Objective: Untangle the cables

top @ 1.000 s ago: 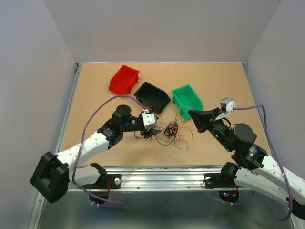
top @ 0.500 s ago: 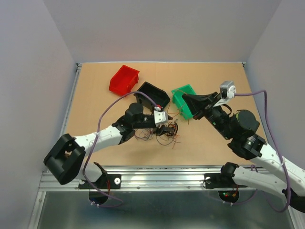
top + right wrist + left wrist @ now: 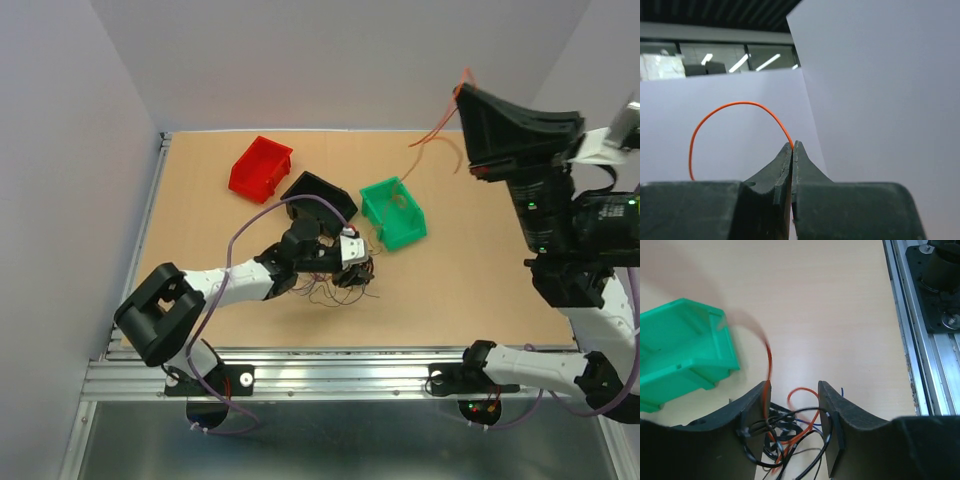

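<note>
Right gripper (image 3: 792,145) raised high, jaws pinched tight on one orange wire (image 3: 735,104), left gripper (image 3: 793,388) low, jaws partway apart straddling tangle (image 3: 785,437)

Left bin (image 3: 260,167), middle bin (image 3: 318,197) and right bin (image 3: 392,212) are sitting in a row on the counter (image 3: 470,260). The tangle (image 3: 330,290) is lying before the middle bin, left tool (image 3: 793,390) straddling it; right tool (image 3: 792,146) is hanging high right, cable (image 3: 735,104) dangling.
</note>
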`<state>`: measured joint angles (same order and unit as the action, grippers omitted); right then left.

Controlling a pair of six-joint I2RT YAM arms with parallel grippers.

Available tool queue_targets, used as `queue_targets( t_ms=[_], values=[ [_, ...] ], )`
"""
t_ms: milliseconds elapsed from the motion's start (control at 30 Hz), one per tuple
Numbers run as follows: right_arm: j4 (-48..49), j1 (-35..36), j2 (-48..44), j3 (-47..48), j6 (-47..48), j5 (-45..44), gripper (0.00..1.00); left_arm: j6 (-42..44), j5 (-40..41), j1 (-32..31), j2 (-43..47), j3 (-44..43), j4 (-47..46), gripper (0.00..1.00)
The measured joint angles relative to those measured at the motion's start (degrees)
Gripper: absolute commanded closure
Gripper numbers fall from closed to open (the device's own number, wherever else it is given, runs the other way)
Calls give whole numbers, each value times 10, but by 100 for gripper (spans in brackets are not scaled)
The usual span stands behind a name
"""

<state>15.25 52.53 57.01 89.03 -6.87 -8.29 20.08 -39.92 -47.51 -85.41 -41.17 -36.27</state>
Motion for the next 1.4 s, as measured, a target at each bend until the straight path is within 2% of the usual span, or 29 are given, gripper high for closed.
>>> queue_targets(
  t_ms=[200, 333, 500, 600, 833, 967, 1133, 1400],
  values=[
    [63, 0, 65, 137, 23, -2, 99, 5, -1, 0, -48, -2, 7, 47],
    [84, 0, 80, 163, 37, -11, 99, 6, 1, 0, -70, -2, 31, 50],
    [98, 0, 71, 124, 54, -37, 99, 10, 10, 0, -68, -3, 33, 53],
    [112, 0, 57, 77, 79, -68, 99, 11, 26, 3, -53, -3, 47, 49],
    [137, 0, 64, 5, 148, -135, 99, -5, 30, 69, 61, -3, 48, 45],
    [191, 0, 92, -35, 211, -179, 99, -7, 29, 86, 104, 5, 36, 45],
    [217, -18, 145, -38, 255, -208, 99, -7, 29, 90, 136, 24, 37, 45],
    [234, -68, 200, -28, 273, -221, 99, -12, 46, 102, 150, 30, 39, 45]
  ],
)
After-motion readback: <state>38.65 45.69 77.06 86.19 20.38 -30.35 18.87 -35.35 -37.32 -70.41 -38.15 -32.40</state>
